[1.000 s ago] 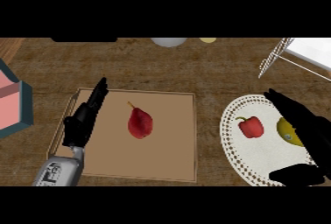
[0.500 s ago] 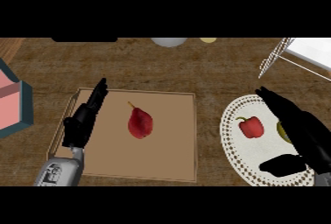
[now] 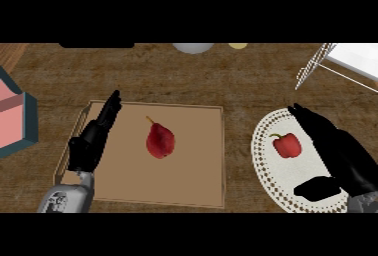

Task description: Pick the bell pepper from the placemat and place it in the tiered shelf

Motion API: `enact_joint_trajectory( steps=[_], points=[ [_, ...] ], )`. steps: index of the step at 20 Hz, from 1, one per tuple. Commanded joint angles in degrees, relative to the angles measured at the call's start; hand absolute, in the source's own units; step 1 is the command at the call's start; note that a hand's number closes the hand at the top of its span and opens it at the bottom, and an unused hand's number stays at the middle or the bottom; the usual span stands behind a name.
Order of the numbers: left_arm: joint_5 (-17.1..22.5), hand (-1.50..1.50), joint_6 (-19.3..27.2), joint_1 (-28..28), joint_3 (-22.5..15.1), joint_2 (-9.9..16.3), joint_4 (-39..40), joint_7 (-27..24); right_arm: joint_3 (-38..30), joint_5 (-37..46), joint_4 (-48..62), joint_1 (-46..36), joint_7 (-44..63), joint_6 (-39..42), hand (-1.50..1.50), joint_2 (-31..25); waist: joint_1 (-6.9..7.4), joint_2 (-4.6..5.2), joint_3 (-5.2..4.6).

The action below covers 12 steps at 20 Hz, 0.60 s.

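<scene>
The bell pepper (image 3: 286,145) lay on the white placemat (image 3: 267,172), and we had not picked it up. Our right hand (image 3: 336,152) hung just right of the pepper, fingers straight, holding nothing. Far left of it, our left hand (image 3: 94,137) rested open. Beyond the pepper stood the wire shelf (image 3: 316,67).
</scene>
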Motion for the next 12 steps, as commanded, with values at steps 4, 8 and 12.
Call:
enact_joint_trajectory(
  steps=[4,8,12],
  points=[
    [-0.26,0.0,-1.61,1.96,1.35,-0.37,-1.86,-0.9,-1.21,3.98,4.08,-1.75,-2.88,-0.76,-1.5,2.34,0.02,-0.01,-0.01],
    [-2.14,0.0,0.06,-1.43,1.08,-2.51,2.01,-0.83,-2.21,5.18,7.2,-3.97,-3.04,-0.28,-1.5,3.52,-0.05,0.01,-0.01],
    [-3.16,0.0,0.16,-3.3,0.73,-3.09,2.73,0.56,-3.41,6.47,11.44,-2.64,-7.23,-2.93,-1.5,2.73,-0.12,0.02,-0.01]
  ],
)
